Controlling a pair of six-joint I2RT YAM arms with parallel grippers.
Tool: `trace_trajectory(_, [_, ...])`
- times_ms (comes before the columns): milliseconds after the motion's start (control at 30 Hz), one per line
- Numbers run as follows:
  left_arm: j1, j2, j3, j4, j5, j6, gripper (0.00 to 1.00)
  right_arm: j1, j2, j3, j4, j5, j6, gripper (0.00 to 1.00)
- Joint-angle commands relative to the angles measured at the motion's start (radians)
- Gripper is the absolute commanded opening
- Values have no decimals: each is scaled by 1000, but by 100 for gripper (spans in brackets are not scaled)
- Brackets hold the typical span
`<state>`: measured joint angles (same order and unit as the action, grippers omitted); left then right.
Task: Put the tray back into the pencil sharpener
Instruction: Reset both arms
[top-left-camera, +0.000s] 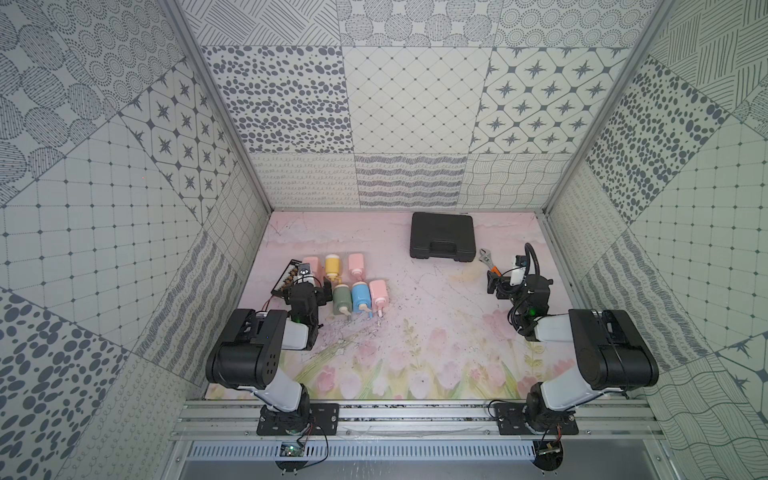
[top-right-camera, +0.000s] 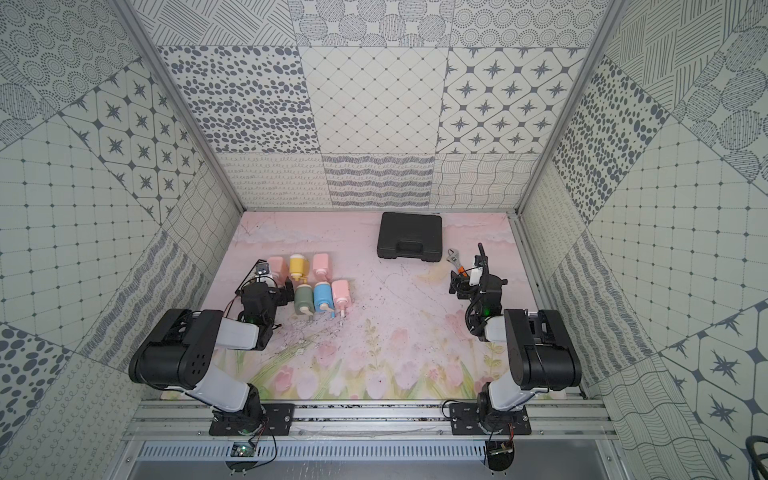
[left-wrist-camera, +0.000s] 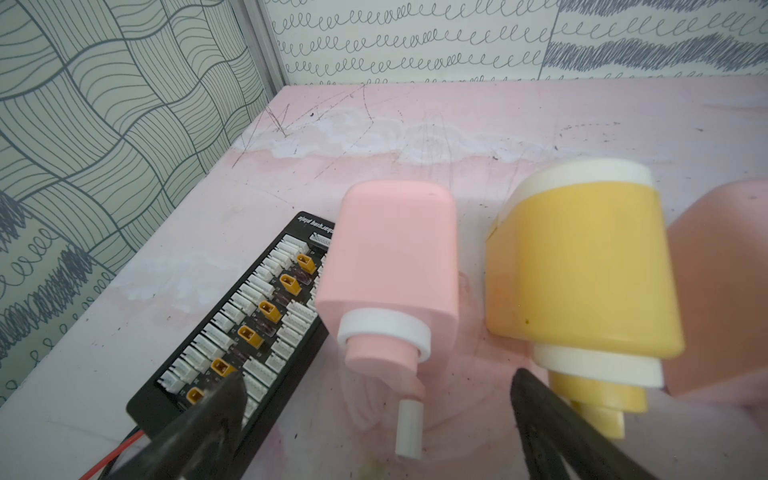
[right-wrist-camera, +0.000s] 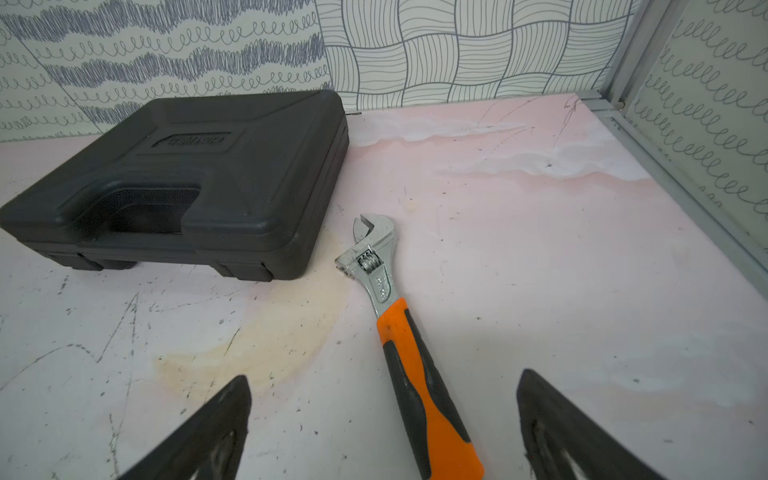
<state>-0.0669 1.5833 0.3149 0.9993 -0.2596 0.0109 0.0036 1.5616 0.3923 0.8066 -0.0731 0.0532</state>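
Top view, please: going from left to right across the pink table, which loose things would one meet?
In a top view: charging board → cluster of six pump bottles → black case → adjustable wrench. The bottles overlap one another from side to side, so they are given as one group.

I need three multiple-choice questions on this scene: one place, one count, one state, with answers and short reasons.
1. The wrench lies: A) beside the black case; B) on it; C) against the back wall.
2. The pump bottles number: A) four; B) six; C) eight.
3. The right tool is: A) open; B) shut on the wrench; C) shut on a bottle.
Answers: 1 A, it rests off the case's corner; 2 B, two rows of three; 3 A, jaws wide apart, clear of the handle.
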Motion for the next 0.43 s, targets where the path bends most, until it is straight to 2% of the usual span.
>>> trace_trajectory(0, [13,3,17,24,17,4,99,15,-8,24,16,31,-29,100])
trace_trajectory(400, [12,5,40,-17,-4,-3,99,17,-7,25,14,34,-30,100])
